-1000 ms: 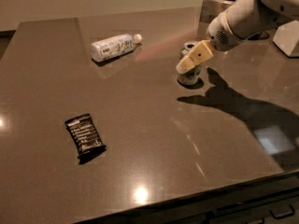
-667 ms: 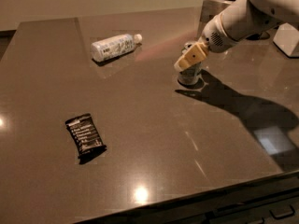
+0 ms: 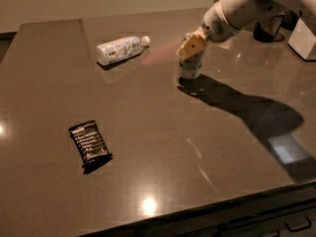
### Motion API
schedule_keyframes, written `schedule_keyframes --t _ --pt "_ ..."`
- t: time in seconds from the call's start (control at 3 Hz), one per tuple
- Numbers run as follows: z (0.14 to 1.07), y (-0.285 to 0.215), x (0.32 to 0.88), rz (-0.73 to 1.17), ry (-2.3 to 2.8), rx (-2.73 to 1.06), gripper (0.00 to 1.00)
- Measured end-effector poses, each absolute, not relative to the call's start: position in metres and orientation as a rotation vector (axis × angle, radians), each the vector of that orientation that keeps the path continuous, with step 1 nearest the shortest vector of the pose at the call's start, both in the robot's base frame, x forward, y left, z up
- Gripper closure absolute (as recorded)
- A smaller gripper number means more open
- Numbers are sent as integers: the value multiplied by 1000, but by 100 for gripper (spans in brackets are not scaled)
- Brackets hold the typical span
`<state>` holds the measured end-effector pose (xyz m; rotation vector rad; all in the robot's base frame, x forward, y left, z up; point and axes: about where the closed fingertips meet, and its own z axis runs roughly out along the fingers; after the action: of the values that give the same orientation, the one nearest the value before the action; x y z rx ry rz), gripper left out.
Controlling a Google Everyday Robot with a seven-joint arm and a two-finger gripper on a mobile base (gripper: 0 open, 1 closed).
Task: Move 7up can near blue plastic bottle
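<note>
The 7up can [image 3: 190, 69] stands upright on the dark table [image 3: 148, 112], right of centre towards the back. My gripper [image 3: 191, 47] comes down on the can's top from the upper right, its yellow fingertips [image 3: 192, 45] closed around the upper part of the can. The blue plastic bottle [image 3: 120, 50] lies on its side at the back, cap pointing right, some way to the left of the can and apart from it.
A black snack wrapper [image 3: 90, 143] lies flat at the front left. A white object [image 3: 303, 36] and a dark round base [image 3: 266, 32] stand at the back right behind my arm. The table's front edge runs along the bottom.
My gripper and the can have shifted a little to the left and back, towards the bottle. The bottle and wrapper have not moved.
</note>
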<state>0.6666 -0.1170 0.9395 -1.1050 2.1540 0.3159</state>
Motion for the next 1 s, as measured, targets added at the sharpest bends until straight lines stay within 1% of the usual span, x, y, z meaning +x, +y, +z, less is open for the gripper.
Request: schedule_keyframes --t 0.33,0.67,1.0 --pt "959 -93 681 346 2092 -1145 98" --pt "966 -54 700 401 2018 -1208 100" --pt "950 -3 717 471 1979 -1299 100"
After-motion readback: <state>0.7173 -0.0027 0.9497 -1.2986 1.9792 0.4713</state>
